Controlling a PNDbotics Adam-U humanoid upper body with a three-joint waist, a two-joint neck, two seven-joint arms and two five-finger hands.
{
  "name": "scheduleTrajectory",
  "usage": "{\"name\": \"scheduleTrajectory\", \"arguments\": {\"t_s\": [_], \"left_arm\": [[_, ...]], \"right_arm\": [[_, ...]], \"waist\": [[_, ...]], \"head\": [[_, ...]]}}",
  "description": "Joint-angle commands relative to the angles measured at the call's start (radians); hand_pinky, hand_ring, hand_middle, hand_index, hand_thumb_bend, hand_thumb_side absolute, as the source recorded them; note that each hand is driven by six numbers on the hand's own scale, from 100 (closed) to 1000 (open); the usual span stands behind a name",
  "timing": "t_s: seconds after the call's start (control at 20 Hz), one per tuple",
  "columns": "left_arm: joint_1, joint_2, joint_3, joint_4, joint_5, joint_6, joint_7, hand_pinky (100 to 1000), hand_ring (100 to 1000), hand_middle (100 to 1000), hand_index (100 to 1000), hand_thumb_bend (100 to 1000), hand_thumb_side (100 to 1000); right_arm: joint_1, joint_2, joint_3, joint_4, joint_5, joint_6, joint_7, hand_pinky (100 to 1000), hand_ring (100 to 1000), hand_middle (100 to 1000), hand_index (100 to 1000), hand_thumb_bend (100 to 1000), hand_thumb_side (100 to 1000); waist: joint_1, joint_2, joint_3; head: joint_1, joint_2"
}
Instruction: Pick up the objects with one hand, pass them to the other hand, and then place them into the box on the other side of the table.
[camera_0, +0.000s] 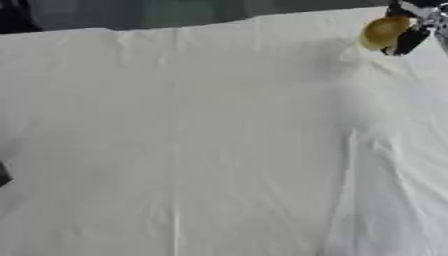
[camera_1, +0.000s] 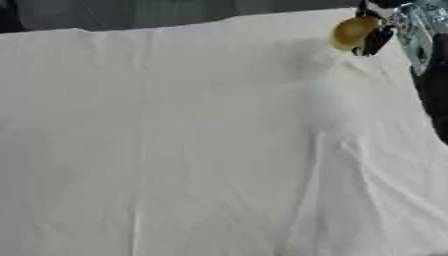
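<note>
- Holding a round yellow object (camera_0: 383, 32) at the top right corner of both views, the right hand (camera_0: 411, 31) comes in from the upper right with its dark fingers curled round the object's right side.
- One black finger (camera_0: 408, 41) runs down along the lower right edge of the yellow object, touching it; silver parts of the hand show just above and to the right of it.
- The yellow object sits on the left of the hand, its rounded face turned toward the middle of the table, so most of its surface is clear of the fingers.
- It hangs above the far right part of the table (camera_0: 192, 140), near the far edge, and a soft shadow lies on the cloth below and to the left of it.
- Whether the object touches the cloth cannot be told with certainty; it looks lifted off it.
- A white cloth (camera_1: 175, 150) covers the whole table, with faint fold lines running down it and a raised crease on the right side.
- In the right eye view the right arm (camera_1: 433, 85) shows as a dark strip down the right edge, below the hand.
- A small dark shape (camera_0: 3, 175) shows at the left edge of the left eye view; what it is cannot be made out.
</note>
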Motion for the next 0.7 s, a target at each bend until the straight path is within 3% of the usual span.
{"name": "scheduleTrajectory", "arguments": {"t_s": [0.05,0.3,0.7], "left_arm": [[-0.006,0.033,0.014,-0.013,-0.005,-0.002,0.001,811,762,768,736,678,458],[-0.017,0.03,0.011,-0.015,-0.009,-0.002,-0.002,811,762,769,737,678,458],[-0.033,0.032,0.006,-0.018,-0.015,0.0,-0.009,810,762,768,737,678,457]], "right_arm": [[-0.001,-0.05,-0.001,-0.051,-0.09,0.014,0.008,869,682,472,569,318,100],[0.055,-0.044,0.0,-0.122,-0.276,0.051,-0.007,851,666,464,574,317,100],[0.147,-0.008,0.018,-0.242,-0.52,0.141,-0.099,817,643,455,572,265,100]], "waist": [[0.007,-0.045,-0.004],[0.007,-0.055,-0.01],[0.01,-0.07,-0.013]], "head": [[0.006,0.008],[0.015,0.016],[0.034,0.03]]}}
